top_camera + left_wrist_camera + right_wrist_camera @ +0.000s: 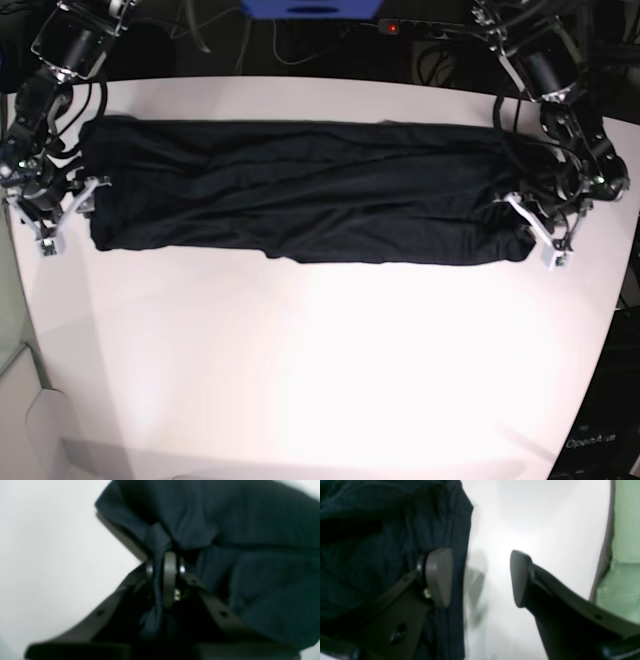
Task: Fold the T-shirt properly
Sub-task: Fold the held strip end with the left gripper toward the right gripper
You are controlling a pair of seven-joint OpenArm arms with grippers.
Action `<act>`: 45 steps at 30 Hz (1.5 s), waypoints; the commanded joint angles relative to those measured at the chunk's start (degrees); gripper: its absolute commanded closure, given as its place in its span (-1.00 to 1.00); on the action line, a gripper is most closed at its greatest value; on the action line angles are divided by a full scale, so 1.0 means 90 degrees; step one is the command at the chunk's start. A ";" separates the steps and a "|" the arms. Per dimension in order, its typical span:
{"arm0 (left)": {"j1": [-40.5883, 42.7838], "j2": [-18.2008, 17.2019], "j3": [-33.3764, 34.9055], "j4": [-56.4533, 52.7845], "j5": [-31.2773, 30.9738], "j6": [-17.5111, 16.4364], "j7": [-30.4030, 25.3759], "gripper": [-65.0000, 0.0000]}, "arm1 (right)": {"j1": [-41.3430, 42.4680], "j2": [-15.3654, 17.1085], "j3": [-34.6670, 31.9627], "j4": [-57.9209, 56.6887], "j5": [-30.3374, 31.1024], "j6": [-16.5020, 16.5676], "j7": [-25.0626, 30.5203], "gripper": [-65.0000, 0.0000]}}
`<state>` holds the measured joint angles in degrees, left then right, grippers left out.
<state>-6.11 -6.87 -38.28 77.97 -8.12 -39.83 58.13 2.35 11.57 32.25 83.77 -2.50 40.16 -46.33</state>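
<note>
White bench [320, 360] carries the T-shirt [300, 190], a long dark band along its far edge. At the band's left end my right claw [480, 577] gapes, one pad over the hem. At the right end my left claw [166, 570] is clenched on a bunched fold.

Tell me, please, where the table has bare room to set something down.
The wide stretch of table in front of the T-shirt is bare. The shirt's ends are crowded by the left gripper and right gripper.
</note>
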 commanded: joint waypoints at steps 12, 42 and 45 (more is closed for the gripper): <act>0.0078 0.0651 0.0205 0.2369 -0.0128 -0.0018 0.0618 1.00 | 0.0105 0.0106 0.0026 0.0114 0.0068 -0.0018 0.0092 -0.16; 0.0420 0.1609 0.4698 0.2672 -0.0177 0.2848 0.0042 1.00 | 0.0095 0.0106 0.0026 0.0114 0.0068 -0.0018 0.0092 -0.16; 0.0410 0.1736 0.4923 0.2555 -0.0177 0.3044 0.0032 1.00 | 0.0095 0.0106 0.0026 0.0114 0.0068 -0.0018 0.0092 -0.16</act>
<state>-1.45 8.01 5.80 100.07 -8.78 -12.14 59.72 2.33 11.57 32.34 83.77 -2.50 40.16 -46.44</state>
